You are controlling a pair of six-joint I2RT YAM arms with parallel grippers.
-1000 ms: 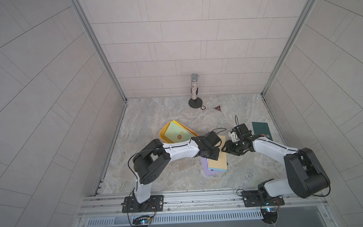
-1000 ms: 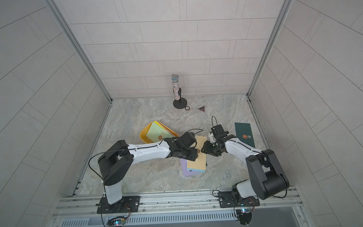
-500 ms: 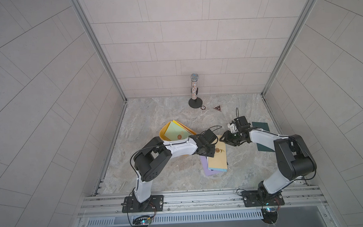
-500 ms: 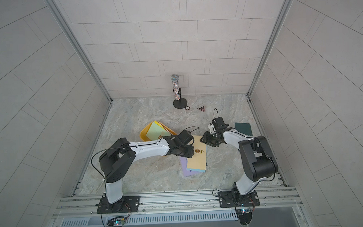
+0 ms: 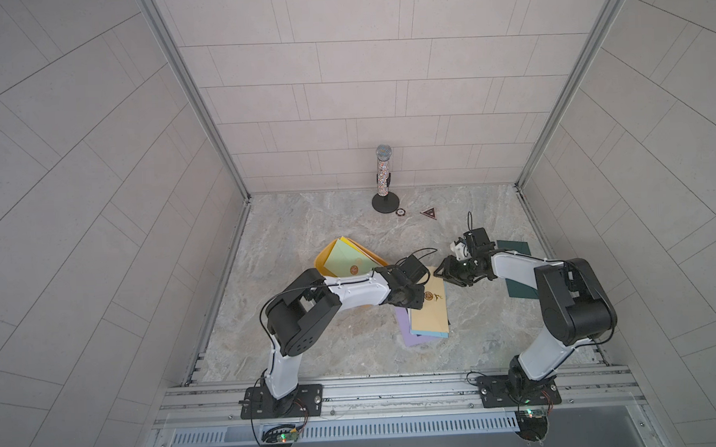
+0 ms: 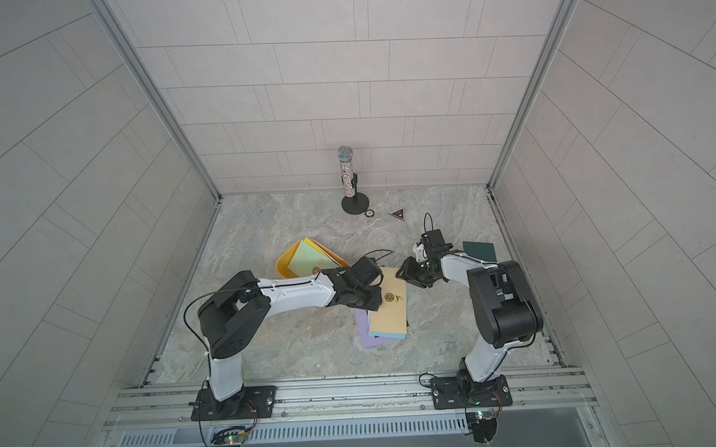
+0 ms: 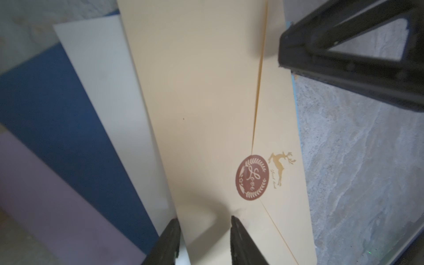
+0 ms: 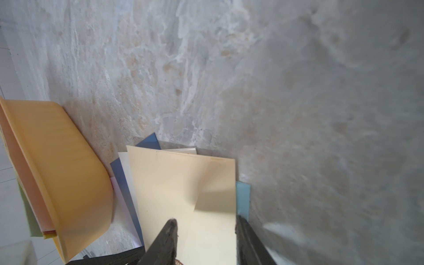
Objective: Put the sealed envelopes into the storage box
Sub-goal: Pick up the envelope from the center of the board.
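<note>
Since a second ago, the right arm's elbow has been drawn up and leftward in both top views, and the right gripper (image 5: 439,273) has been carried slightly forward, to the upper right corner of the cream envelope (image 5: 433,312).

Left of centre, the storage box (image 5: 321,259) is seen with a pale green envelope (image 5: 345,257) lying in it. Just right of it, the left gripper (image 5: 418,303) is set on the cream envelope's left edge. In the left wrist view its fingers (image 7: 169,241) are spread, with cream paper between the tips and the round seal (image 7: 252,177) just beyond. The left arm is stretched low from the lower left.

Under the cream envelope lie a white envelope (image 7: 110,91), a dark blue envelope (image 7: 68,114) and a lilac envelope (image 5: 413,339). In the right wrist view the right fingers (image 8: 168,238) are spread too, one on the cream paper and one at its edge, with the sheet buckled between them. The right arm is folded, its forearm reaching left over a dark green envelope (image 5: 513,247).
</note>
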